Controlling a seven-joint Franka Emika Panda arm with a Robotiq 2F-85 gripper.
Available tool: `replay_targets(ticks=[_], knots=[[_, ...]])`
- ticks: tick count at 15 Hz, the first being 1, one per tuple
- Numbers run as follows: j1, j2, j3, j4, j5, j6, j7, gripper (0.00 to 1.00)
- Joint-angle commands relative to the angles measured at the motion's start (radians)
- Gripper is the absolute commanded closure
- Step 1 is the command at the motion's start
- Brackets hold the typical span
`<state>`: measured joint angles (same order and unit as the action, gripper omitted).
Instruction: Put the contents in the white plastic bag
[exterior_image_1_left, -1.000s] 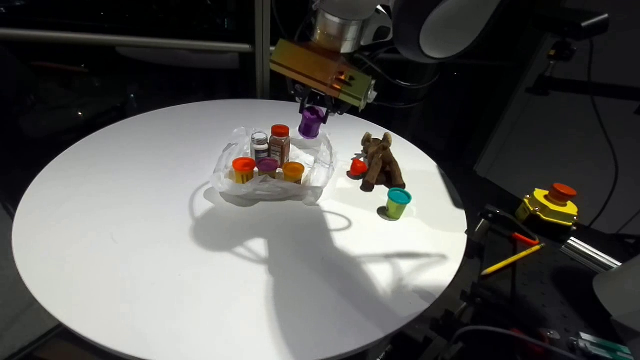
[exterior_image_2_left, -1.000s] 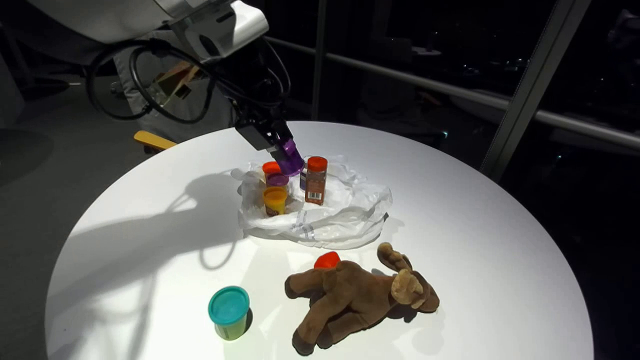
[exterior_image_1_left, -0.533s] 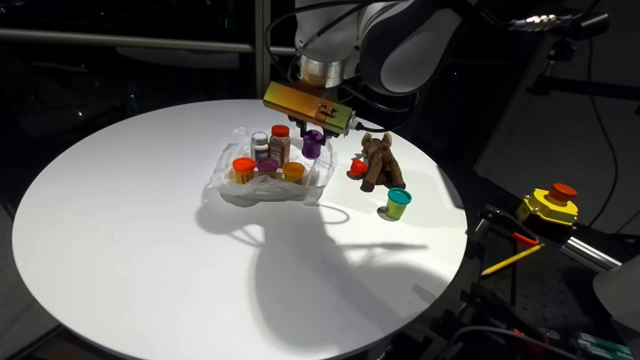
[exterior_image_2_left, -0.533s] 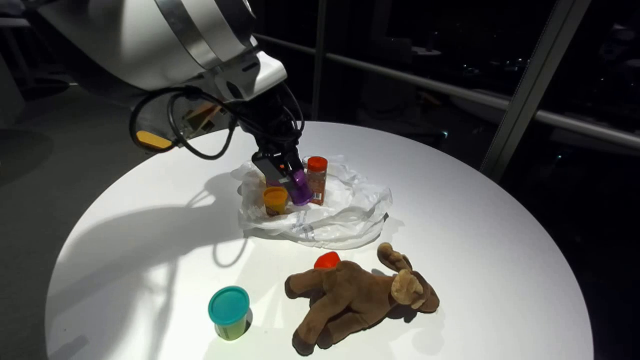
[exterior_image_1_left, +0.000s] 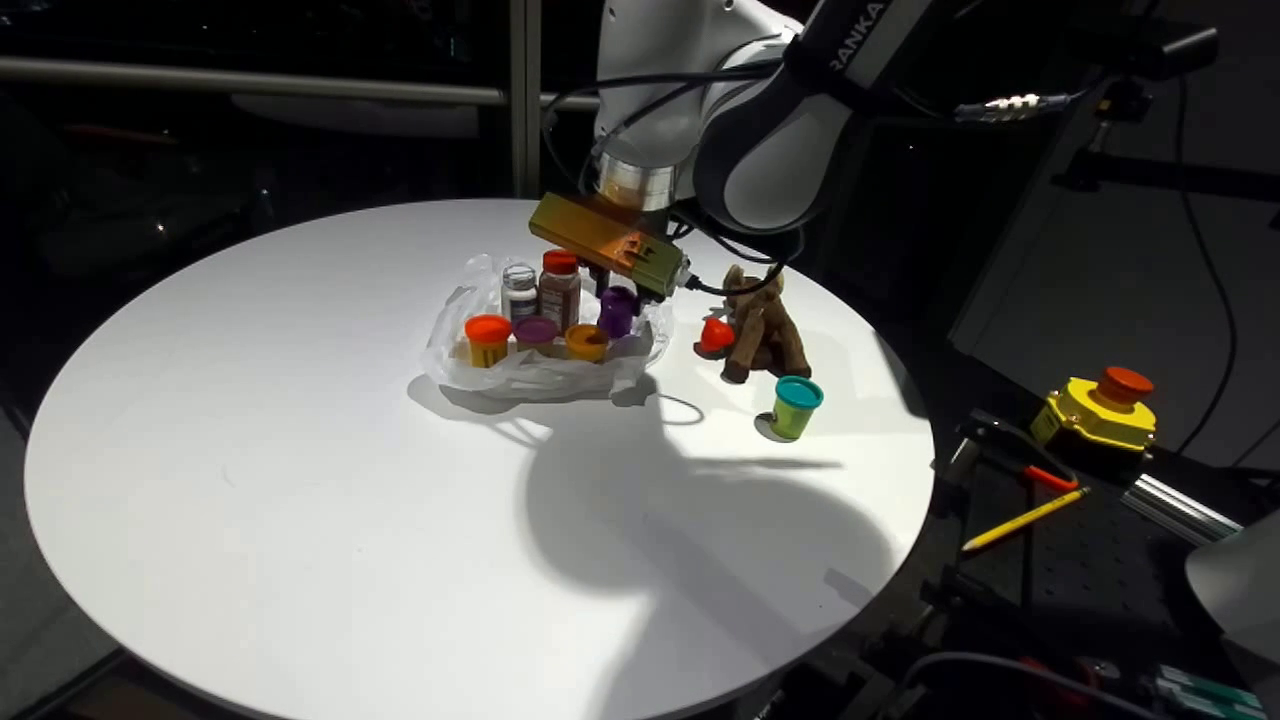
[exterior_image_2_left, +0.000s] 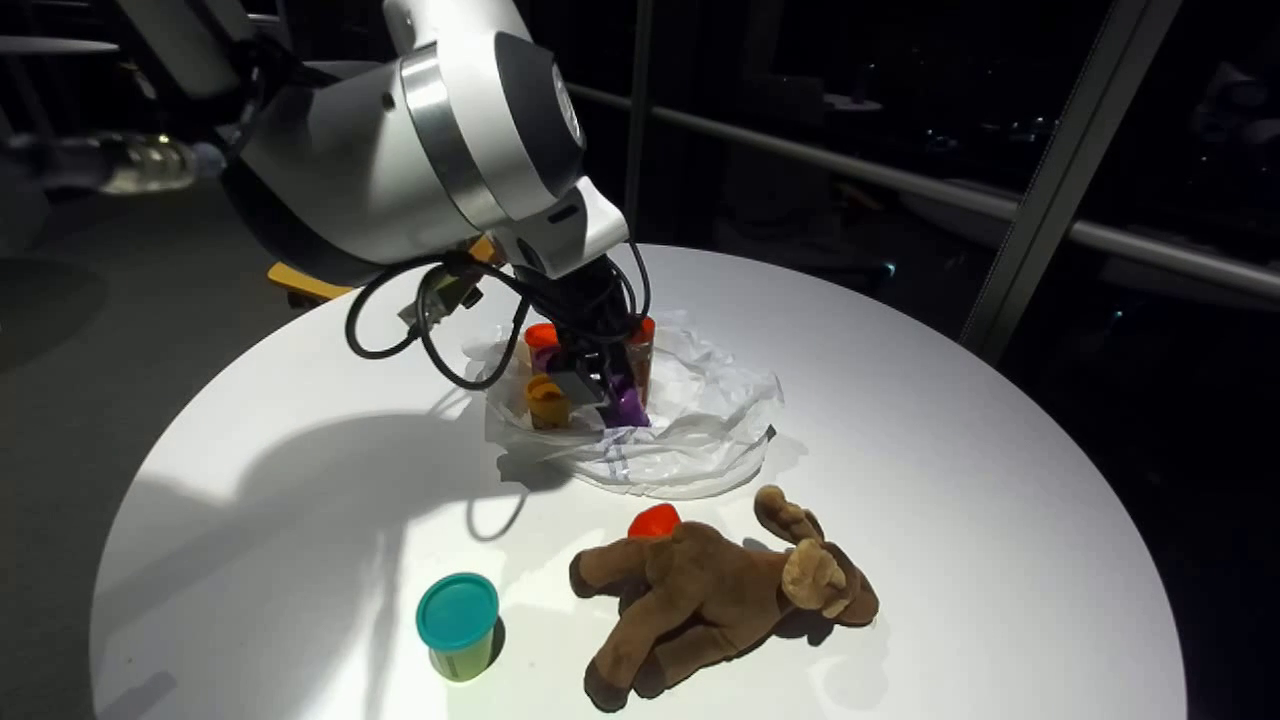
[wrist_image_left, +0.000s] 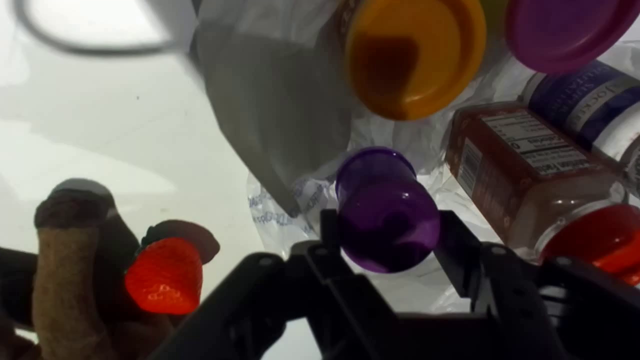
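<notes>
Gripper (wrist_image_left: 389, 227) pinching dark purple cup (wrist_image_left: 387, 217) low over white plastic bag (exterior_image_2_left: 705, 410).
Wrist view, centre: held near the top, presumably so its base lands first.

White table (exterior_image_1_left: 260, 470), dark windows (exterior_image_2_left: 860, 80), gray floor (exterior_image_2_left: 130, 330)

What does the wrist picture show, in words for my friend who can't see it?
The robot's jaws hold a shiny purple thing, seen against a crinkly white plastic bag. Toward the right are an orange-lidded tub, a purple-lidded tub, a red-lidded brown jar and a blue-labelled white bottle. At lower left are a red strawberry and a brown toy animal's leg.
</notes>
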<state>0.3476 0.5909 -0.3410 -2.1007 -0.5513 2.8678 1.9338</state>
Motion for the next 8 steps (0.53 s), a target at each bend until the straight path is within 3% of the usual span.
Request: replay_targets(ticks=[1,2,3,4,7,8], knots=[[-0.074,0.051,0.066,0.022,0.13,0.102,-0.09,0.74],[-0.082,0.053,0.075,0.013,0.168,0.116,-0.117,0.74],[-0.093,0.046,0.087,0.008,0.205,0.126,-0.153,0.62],[-0.104,0.024,0.102,-0.012,0.241,0.115,-0.192,0.24],[0.008,-0.027,-0.008,-0.072,0.268,0.094,-0.17,0.1],[0.083,-0.053,-0.083,-0.109,0.244,0.112,-0.125,0.02]])
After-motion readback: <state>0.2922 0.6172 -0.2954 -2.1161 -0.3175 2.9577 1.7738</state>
